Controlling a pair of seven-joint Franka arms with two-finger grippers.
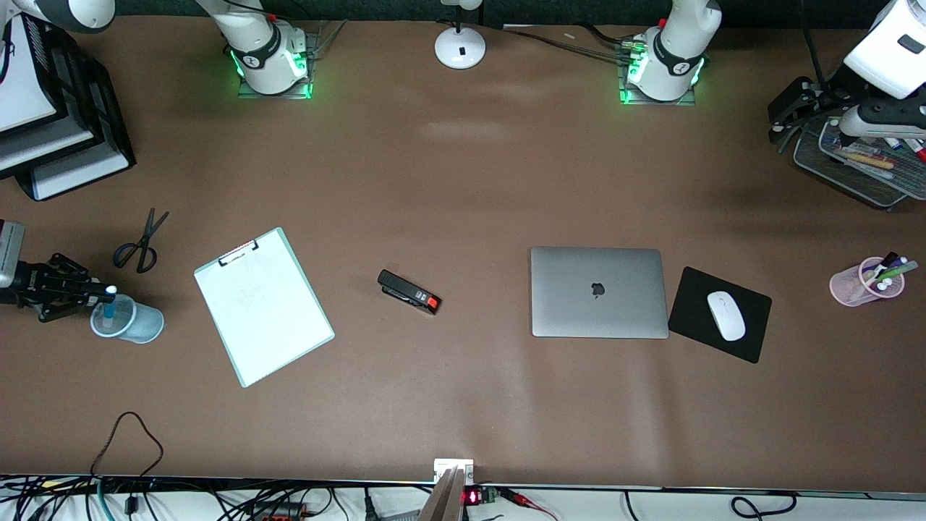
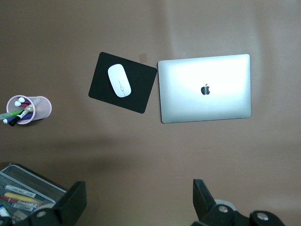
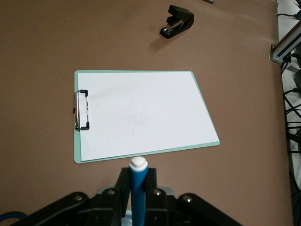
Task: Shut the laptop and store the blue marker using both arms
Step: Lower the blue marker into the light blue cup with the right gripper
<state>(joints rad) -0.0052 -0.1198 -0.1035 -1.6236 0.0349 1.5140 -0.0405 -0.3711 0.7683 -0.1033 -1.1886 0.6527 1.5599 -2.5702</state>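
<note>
- Brown table surface (image 1: 463, 181) runs the full width of the front view; we note a clipboard (image 1: 264, 305), a stapler (image 1: 409, 291) and scissors (image 1: 141, 246) toward the right arm's end.
- We see the laptop (image 1: 599, 291) lying flat with its lid down and the apple logo up, just beside the black mouse pad (image 1: 720, 315) that carries a white mouse (image 1: 725, 315). We judge the closing step done.
- The right gripper (image 1: 108, 293) sits at the right arm's end of the table, over a pale blue cup (image 1: 129, 320). Its fingers (image 3: 123, 188) are clenched on the blue marker (image 3: 138, 190).
- The marker's long axis is upright, white end on top, its lower part already inside the cup's mouth as far as we can tell.
- We judge storing to be nearly finished: the coming move seems only to need a straight drop, since the cup lies directly below the marker.
- The left gripper (image 2: 138, 200) hangs over the mesh tray (image 1: 854, 170) at the left arm's end, fingers spread and holding nothing; this arm waits.
</note>
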